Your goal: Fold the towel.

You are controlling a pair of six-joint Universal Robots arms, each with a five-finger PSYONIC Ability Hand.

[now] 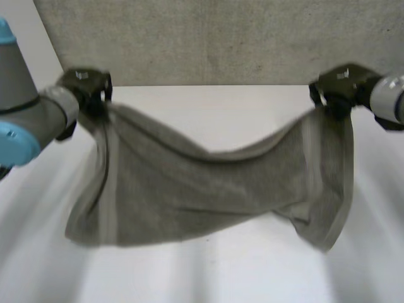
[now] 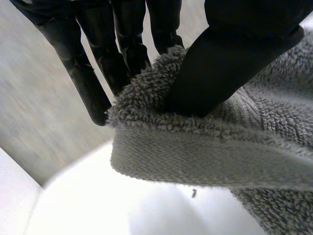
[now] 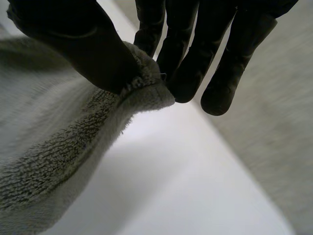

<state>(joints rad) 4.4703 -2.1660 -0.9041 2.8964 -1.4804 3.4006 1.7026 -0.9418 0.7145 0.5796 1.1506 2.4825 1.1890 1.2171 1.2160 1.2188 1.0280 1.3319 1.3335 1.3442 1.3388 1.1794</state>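
The robot's left hand (image 1: 85, 85) and right hand (image 1: 341, 87) each pinch a top corner of the grey towel (image 1: 208, 189) between thumb and fingers. The towel hangs spread and sagging above the white table (image 1: 252, 271), near its far edge. The task appears to be at the spreading stage. The next move likely calls for laying the lower hem flat and carrying the held corners over it.

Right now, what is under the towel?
Under the towel, which the left hand and right hand pinch up by its corners, lies the white table. The strip of table behind the hanging cloth is bare.
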